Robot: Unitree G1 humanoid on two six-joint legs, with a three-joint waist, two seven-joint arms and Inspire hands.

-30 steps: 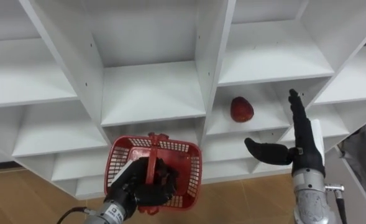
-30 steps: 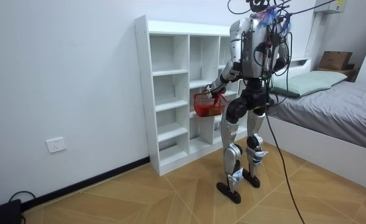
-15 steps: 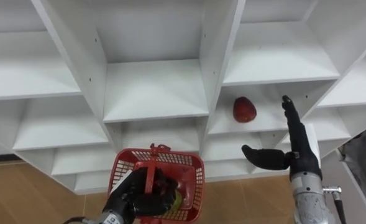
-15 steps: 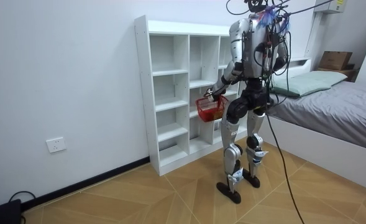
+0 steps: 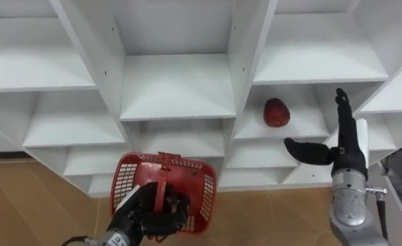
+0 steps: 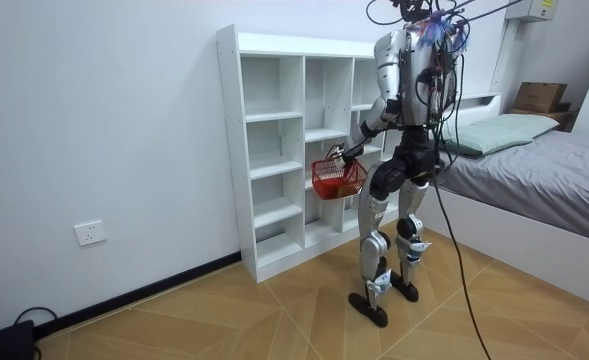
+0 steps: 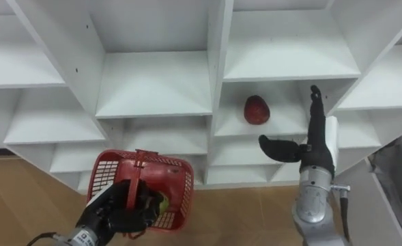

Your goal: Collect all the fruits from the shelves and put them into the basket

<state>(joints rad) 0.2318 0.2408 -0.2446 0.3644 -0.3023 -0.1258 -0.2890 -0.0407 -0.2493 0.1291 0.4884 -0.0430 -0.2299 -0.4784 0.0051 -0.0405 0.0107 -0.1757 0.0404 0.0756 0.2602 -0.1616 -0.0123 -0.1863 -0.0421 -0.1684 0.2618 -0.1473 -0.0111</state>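
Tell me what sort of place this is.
Most likely a bedroom in a home. A bed with a grey cover and a pale green pillow stands beside a white open-shelf closet set against the wall, on a wood-pattern floor.

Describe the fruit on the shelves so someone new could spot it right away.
Find the white shelf unit against the wall. In the compartment just left of the robot's open right hand lies a red fruit. It is the only thing on those shelves.
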